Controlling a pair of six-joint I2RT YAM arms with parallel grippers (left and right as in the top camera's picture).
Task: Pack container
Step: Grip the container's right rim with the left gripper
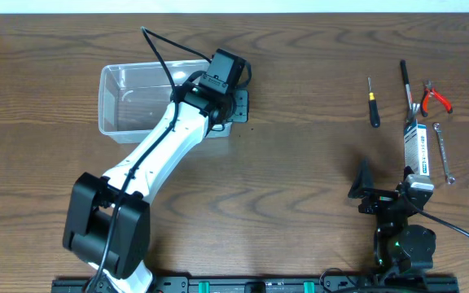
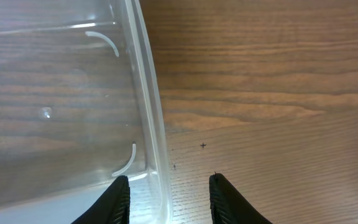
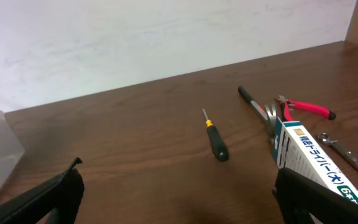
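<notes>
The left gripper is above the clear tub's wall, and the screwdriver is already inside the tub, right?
Not the second part. The left gripper is above the container wall, but the screwdriver is not inside. The overhead view shows it lying on the table, far to the right of the container.

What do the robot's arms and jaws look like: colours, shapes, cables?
The left arm has a white link between black joints, with a black cable along it. The right arm is black with a small green light. Both have black jaws.
</notes>
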